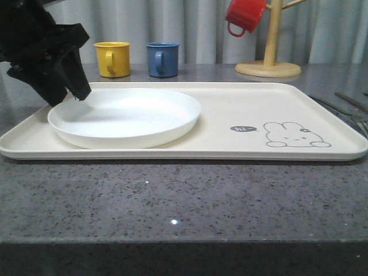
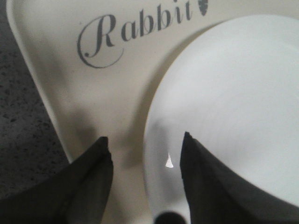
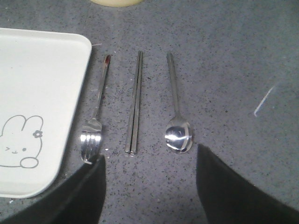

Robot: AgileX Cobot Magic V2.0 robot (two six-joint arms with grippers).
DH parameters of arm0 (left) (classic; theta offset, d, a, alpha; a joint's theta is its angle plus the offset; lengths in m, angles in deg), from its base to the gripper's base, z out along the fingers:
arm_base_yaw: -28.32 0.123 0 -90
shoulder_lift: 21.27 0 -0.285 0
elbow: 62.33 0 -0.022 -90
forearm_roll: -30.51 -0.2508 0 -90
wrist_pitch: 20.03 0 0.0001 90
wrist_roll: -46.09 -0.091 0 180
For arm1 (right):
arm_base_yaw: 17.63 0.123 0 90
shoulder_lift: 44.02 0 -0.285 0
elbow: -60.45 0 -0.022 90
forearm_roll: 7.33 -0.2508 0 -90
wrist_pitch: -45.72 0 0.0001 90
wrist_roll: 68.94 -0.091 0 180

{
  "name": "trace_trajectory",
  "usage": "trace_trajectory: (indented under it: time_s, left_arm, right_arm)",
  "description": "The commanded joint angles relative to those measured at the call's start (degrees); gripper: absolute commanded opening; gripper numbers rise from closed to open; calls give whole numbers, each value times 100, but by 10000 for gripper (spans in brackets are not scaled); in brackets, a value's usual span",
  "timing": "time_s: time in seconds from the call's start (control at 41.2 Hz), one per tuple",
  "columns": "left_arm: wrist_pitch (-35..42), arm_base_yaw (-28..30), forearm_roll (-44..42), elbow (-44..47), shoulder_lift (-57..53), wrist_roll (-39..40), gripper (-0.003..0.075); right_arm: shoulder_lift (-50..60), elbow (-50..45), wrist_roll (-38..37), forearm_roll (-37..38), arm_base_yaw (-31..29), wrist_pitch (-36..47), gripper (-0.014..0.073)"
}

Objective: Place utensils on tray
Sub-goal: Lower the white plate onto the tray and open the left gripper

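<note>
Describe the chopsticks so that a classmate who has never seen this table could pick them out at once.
Find the cream tray and look at the grey counter beside its rabbit end. Three silver utensils lie there; the chopsticks are the middle one, between fork and spoon. They alone are two straight rods without a head.

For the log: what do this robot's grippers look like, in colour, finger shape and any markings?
The left gripper is matte black, a blocky, angular body narrowing to tapered fingers. Seen from its wrist camera, the fingers are dark wedges ending in points. The right gripper has the same dark, broad fingers with slanted inner edges. No markings, labels or cables are visible on either.
</note>
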Motion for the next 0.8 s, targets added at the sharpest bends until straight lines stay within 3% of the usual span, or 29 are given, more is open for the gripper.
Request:
trace_trajectory:
  time_s: [0.0,0.146,0.267,0.51,0.777]
  left_arm:
    - [104,-80,40,-223,-625,12,349]
    - [-33,-387,-539,-223,-1171,53,349]
    - [-61,-988,-1033,-129,-1588,80,349]
    - [-8,-2405,-3247,563,-2433,2165,349]
    - [311,-2543,-3118,1516,-3741,2512,349]
  right_arm:
    - [-39,194,48,72,-30,363,455]
    - [-39,194,48,72,-30,363,455]
    - [-39,194,48,72,-30,363,455]
    - [-39,194,48,72,-30,363,455]
    - [-39,194,48,72,-30,358,455]
